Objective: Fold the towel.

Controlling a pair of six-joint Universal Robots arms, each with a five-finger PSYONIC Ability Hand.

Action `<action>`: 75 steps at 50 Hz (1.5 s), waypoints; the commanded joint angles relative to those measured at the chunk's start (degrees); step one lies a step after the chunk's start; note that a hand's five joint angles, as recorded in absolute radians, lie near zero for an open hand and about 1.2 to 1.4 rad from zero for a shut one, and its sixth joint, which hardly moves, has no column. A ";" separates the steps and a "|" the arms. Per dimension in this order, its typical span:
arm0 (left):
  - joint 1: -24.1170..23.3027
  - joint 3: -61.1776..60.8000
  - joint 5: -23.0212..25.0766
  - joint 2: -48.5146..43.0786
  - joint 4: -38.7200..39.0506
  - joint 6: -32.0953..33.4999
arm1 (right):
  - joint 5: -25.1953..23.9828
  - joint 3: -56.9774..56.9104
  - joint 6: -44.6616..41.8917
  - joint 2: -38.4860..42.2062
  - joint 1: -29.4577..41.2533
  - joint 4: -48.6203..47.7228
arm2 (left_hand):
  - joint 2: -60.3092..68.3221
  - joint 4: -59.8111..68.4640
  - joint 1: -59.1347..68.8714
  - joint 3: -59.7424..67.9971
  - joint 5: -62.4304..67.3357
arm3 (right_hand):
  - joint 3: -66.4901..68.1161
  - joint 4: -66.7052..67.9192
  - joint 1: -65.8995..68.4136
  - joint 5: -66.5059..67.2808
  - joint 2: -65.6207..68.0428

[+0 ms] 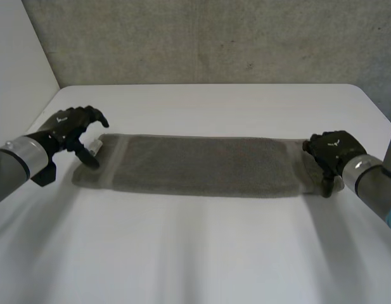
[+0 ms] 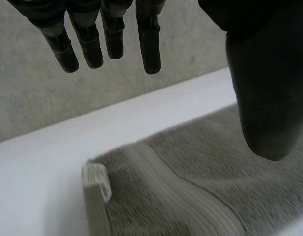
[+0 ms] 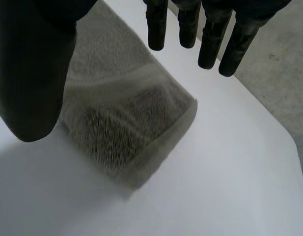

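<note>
A grey-brown towel [image 1: 201, 166] lies flat as a long folded strip across the white table [image 1: 201, 253]. My left hand [image 1: 78, 126] hovers over the strip's left end, fingers [image 2: 109, 42] straight and apart from the thumb [image 2: 266, 93], holding nothing. Below it the towel's end [image 2: 190, 182] shows a ribbed band and a small label at the corner [image 2: 97, 179]. At the strip's right end is my right hand [image 1: 331, 155], open too, its fingers [image 3: 210, 34] and thumb [image 3: 31, 78] spread above the towel's end [image 3: 126, 118].
A grey concrete wall [image 1: 214, 38] rises behind the table's far edge. A pale panel [image 1: 18, 69] stands at the left. The table's right corner is rounded. Bare table spreads in front of the towel.
</note>
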 commanded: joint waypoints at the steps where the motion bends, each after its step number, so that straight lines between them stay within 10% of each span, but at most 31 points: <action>1: -0.54 -2.41 -0.09 -0.21 0.10 0.97 | -1.45 1.71 0.06 4.75 -3.23 -6.47 | -3.28 -3.65 -3.38 -3.57 -1.91 | 8.27 7.95 7.75 8.02 8.45; 8: -0.89 -2.86 -0.09 -0.65 0.80 0.97 | -1.80 0.92 0.14 7.47 -3.59 -7.35 | -3.29 -3.65 -3.38 -3.58 -1.91 | 17.34 17.02 16.82 17.08 17.52; 15: -1.07 -2.86 -0.18 -0.74 0.89 0.88 | -1.98 0.13 -0.55 8.89 -4.37 -7.17 | -3.29 -3.65 -3.38 -3.58 -1.91 | 64.01 63.68 63.48 63.75 64.19; 32: -0.36 -1.37 -0.44 2.59 0.80 0.26 | 0.57 -7.87 -25.43 6.08 -14.48 -4.36 | -3.62 -3.99 -3.71 -3.91 -2.25 | 64.91 64.59 64.39 64.66 65.09; 48: -5.98 7.07 -7.38 2.95 0.28 -6.32 | 7.08 -24.92 -5.48 12.58 33.68 -5.59 | -3.79 -4.16 -3.88 -4.08 -2.42 | 64.64 64.31 64.11 64.38 64.82; 50: -6.34 7.08 -7.82 2.87 0.28 -6.59 | 6.99 -25.62 -3.91 17.39 37.36 -6.38 | -3.79 -4.16 -3.88 -4.08 -2.42 | 1.03 0.71 0.51 0.77 1.21; 52: -6.69 6.90 -8.09 2.69 0.28 -6.94 | 7.34 -25.71 -4.07 19.24 37.28 -6.21 | -3.79 -4.16 -3.88 -4.08 -2.42 | -5.09 -5.41 -5.61 -5.34 -4.91; 75: -15.73 2.77 -7.38 -5.13 1.77 -6.33 | -0.20 3.27 6.02 4.85 15.75 -9.62 | -0.10 -0.46 -0.19 -0.39 1.28 | -5.09 -5.41 -5.61 -5.34 -4.91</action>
